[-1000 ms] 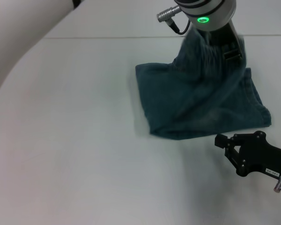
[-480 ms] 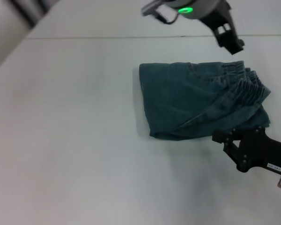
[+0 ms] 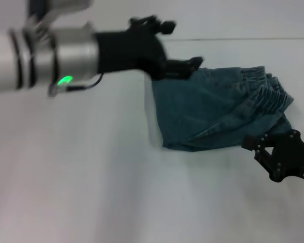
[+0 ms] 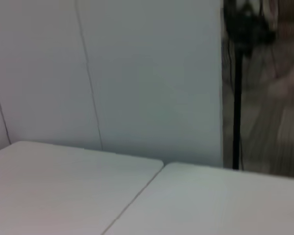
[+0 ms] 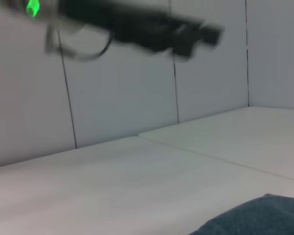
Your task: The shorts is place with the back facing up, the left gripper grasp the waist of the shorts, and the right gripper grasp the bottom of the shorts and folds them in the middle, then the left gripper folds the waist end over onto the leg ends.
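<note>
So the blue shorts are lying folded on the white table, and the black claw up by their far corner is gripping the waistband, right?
Not quite. In the head view the shorts do lie folded on the table, but the left gripper holds nothing: its fingers are empty, at the far corner away from the ruffled waist.

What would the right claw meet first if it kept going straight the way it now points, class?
Most likely the shorts: the right claw points up-left at their near folded edge, close by. Whether it sits above the cloth's level is unclear from the head view.
</note>
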`<state>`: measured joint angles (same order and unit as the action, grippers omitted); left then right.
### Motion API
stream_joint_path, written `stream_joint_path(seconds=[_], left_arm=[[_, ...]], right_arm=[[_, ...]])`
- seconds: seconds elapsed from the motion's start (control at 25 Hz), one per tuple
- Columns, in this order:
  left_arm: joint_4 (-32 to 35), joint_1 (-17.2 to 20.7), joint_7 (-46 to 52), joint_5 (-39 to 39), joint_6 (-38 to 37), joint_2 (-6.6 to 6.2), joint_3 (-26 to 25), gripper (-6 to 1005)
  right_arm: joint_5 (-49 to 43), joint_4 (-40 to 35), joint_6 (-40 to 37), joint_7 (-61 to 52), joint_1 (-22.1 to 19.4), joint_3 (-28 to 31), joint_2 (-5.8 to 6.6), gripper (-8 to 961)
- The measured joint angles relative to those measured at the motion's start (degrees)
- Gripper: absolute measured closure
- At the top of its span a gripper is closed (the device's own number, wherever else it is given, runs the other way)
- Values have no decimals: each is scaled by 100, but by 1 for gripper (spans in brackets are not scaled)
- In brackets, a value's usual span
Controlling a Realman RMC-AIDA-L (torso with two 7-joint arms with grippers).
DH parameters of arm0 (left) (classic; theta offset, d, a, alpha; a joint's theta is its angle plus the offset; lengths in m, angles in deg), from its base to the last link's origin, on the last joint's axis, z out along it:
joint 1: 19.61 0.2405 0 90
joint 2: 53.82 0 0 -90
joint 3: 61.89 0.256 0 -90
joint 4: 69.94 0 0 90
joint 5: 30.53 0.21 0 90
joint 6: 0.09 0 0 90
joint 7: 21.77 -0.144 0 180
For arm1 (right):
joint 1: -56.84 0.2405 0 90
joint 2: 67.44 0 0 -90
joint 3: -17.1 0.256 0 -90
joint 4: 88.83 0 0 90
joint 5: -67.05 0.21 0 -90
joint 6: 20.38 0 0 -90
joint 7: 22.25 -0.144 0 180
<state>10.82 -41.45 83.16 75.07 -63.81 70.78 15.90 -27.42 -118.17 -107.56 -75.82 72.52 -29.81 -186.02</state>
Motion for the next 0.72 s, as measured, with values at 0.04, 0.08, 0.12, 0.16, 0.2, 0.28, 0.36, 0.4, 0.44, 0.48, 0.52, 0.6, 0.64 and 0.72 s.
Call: stream_joint_path(seconds=[0.04, 0.08, 0.12, 0.16, 0.2, 0.28, 0.36, 0.4, 0.44, 0.48, 0.52, 0.6, 0.64, 0.72], left_arm=[[-228, 210, -390, -411, -144, -2, -160, 55], [-452, 339, -689, -656, -264, -4, -309, 55], [-741, 471, -1093, -971, -463, -6, -502, 55], [-1118, 597, -1525, -1269, -717, -9, -775, 54], [-1499, 657, -1898, -1463, -969, -15, -1019, 54], [-2433, 710, -2831, -1757, -1582, -40, -1682, 54], [-3440, 639, -3668, -1821, -2087, -96, -2436, 55], [-4037, 580, -4070, -1782, -2320, -174, -2857, 55], [-4527, 541, -4366, -1714, -2462, -257, -3169, 55], [-4835, 533, -4570, -1655, -2534, -315, -3365, 56], [-5148, 570, -4839, -1556, -2566, -359, -3570, 56], [-5407, 688, -5135, -1373, -2534, -355, -3749, 56], [-5411, 791, -5233, -1249, -2494, -328, -3799, 57], [-5402, 926, -5358, -1110, -2453, -287, -3844, 57]], right_arm=[[0, -3, -43, -1, -6, 14, 1, 950], [0, -4, -77, -1, -10, 18, 0, 950], [0, -3, -105, 0, -14, 17, -5, 950], [0, 3, -122, 7, -16, 13, -12, 950], [-1, 15, -124, 33, -18, 1, -29, 950], [-2, 44, -113, 131, -28, -13, -61, 950], [3, 146, -101, 266, -35, 2, -91, 901], [11, 217, -98, 314, -33, 19, -95, 876], [21, 310, -96, 349, -18, 43, -97, 852], [27, 365, -91, 366, -7, 60, -96, 827], [27, 410, -82, 378, 3, 72, -97, 778], [28, 509, -51, 431, 21, 85, -96, 680], [31, 570, -20, 491, 30, 86, -97, 631], [35, 697, 21, 649, 52, 86, -95, 501]])
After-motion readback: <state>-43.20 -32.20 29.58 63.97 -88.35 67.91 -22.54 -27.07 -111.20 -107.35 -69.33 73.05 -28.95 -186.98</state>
